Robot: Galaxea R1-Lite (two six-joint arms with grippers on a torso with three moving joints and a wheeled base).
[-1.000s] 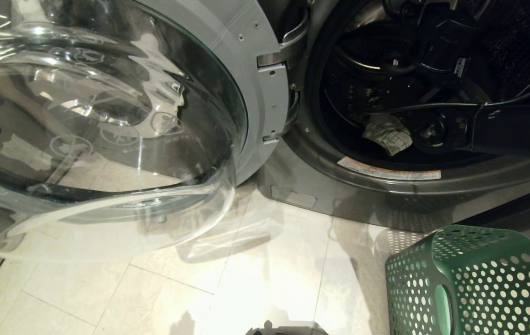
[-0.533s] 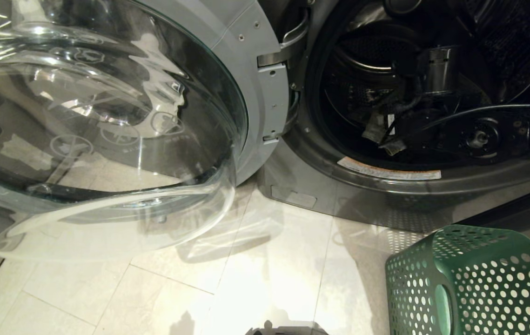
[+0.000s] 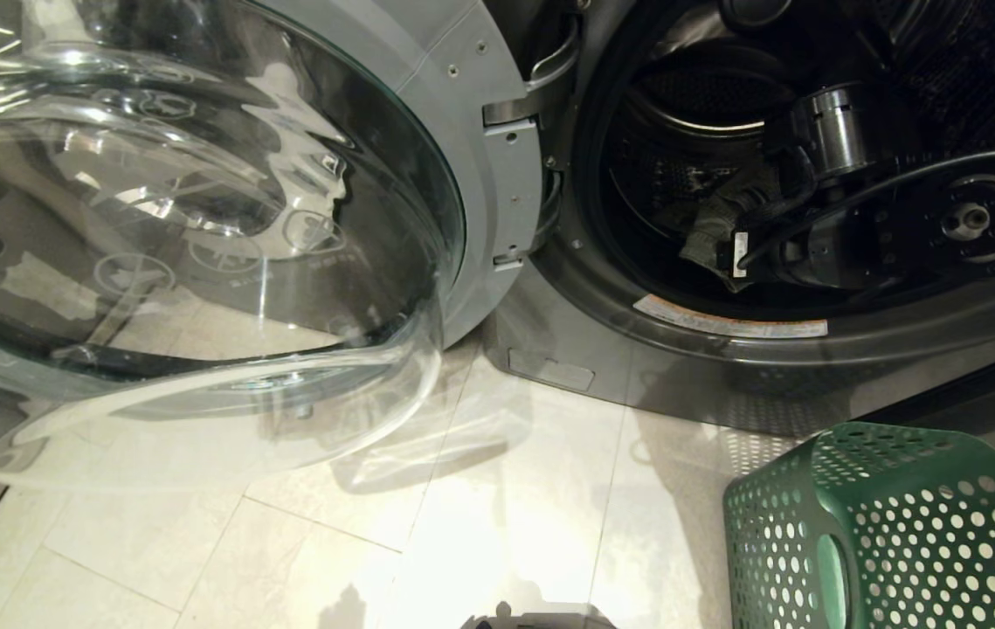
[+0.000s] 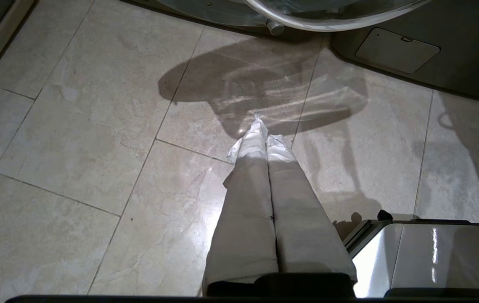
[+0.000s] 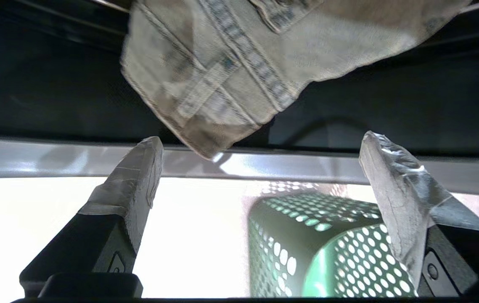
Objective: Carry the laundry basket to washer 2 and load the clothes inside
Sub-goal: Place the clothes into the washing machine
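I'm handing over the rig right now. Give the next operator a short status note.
Right gripper: open, empty, inside the drum of washer 2.
Left gripper: shut, empty, parked over the floor.
The clothes: free of the fingers, inside the drum.
The laundry basket: on the floor before the washer.
Door: open.
Done: basket delivered, garment loaded.
Left: pull the right arm out.
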